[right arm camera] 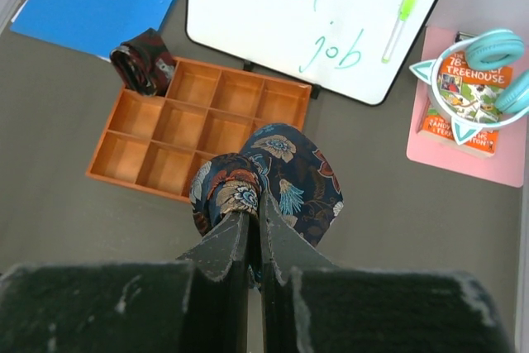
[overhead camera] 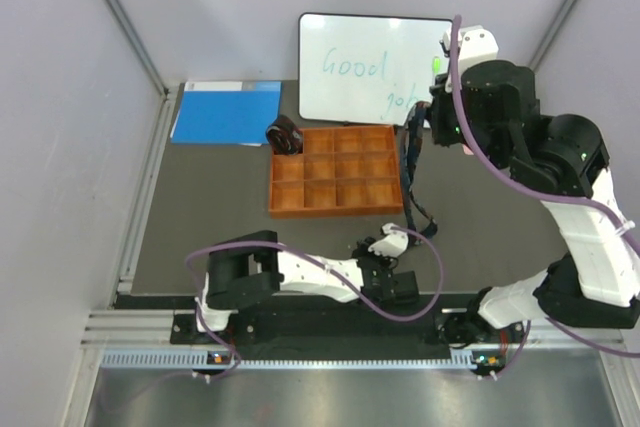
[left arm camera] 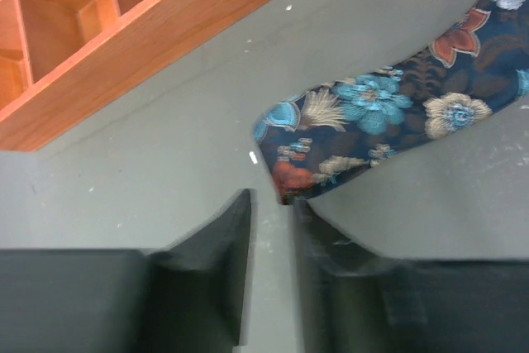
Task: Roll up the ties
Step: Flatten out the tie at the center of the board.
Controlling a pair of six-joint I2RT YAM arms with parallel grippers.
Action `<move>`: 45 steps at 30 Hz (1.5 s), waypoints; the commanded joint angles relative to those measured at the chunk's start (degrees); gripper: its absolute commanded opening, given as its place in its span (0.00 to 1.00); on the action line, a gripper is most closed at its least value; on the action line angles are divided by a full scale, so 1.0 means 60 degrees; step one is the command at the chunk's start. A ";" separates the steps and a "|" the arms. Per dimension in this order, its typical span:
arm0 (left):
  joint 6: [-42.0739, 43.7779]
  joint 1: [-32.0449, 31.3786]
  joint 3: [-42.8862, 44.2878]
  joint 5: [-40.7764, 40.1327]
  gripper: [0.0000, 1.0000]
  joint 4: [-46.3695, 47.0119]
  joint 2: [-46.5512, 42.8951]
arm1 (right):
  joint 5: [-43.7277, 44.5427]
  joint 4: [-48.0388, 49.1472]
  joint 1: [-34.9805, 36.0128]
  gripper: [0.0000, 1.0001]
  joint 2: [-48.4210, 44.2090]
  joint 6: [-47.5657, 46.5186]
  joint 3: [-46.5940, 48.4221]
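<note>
Since the right claw (right arm camera: 254, 204) pinches the floral tie (right arm camera: 289, 175) up high, it could slip. Left claw (left arm camera: 271, 208), barely parted and empty, might miss the tip.

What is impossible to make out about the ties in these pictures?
Left wrist view: floral tie cut off by right edge.
Right wrist view: right gripper covers the clamped part.
Top view: brown tie too small for detail.
</note>
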 commanded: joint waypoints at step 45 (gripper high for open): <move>-0.2222 0.2664 -0.1889 0.5554 0.00 -0.8708 -0.8104 | -0.1573 0.0731 -0.2598 0.00 -0.1152 0.3505 -1.0395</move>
